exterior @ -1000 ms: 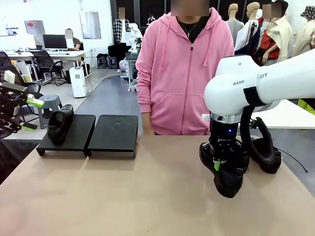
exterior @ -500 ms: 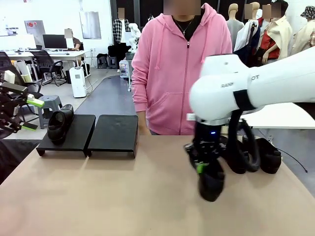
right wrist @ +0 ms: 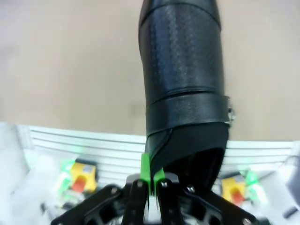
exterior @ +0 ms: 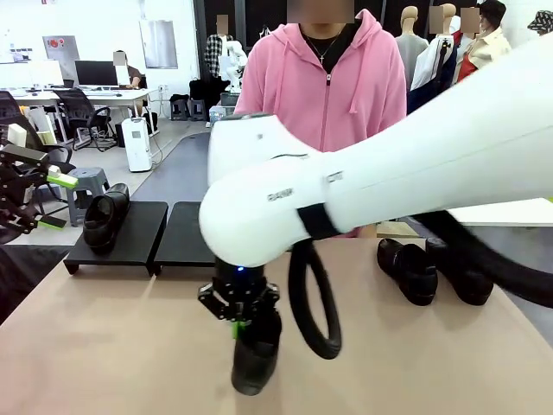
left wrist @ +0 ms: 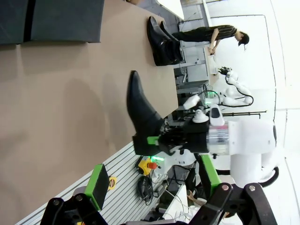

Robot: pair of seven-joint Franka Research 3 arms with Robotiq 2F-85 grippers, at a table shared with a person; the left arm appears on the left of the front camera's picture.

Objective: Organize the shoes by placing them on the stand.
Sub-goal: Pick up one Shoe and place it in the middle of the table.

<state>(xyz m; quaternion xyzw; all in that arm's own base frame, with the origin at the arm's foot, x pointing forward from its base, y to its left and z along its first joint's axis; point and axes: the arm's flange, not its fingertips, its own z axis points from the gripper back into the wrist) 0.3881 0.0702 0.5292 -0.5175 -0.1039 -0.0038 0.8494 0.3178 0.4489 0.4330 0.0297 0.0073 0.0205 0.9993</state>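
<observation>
My right gripper (exterior: 236,326) reaches across to the middle of the table, shut on the heel rim of a black glossy shoe (exterior: 252,359) that hangs toe-down just above the tabletop. In the right wrist view the green pads (right wrist: 146,168) pinch the edge of this shoe (right wrist: 183,79). The black stand (exterior: 194,233) sits at the far left, and one shoe (exterior: 105,216) lies on its left section. Two more shoes (exterior: 406,270) rest side by side on the table at the right. My left gripper (exterior: 30,194) hovers open and empty off the table's left edge.
A person in a pink hoodie (exterior: 324,95) stands at the far side of the table, behind the middle. The right arm's black cable (exterior: 315,303) loops down beside the held shoe. The stand's right section (exterior: 190,235) is bare.
My right arm has swung from the table's right side to the left across the middle, carrying the shoe with it. The left gripper has stayed where it was.
</observation>
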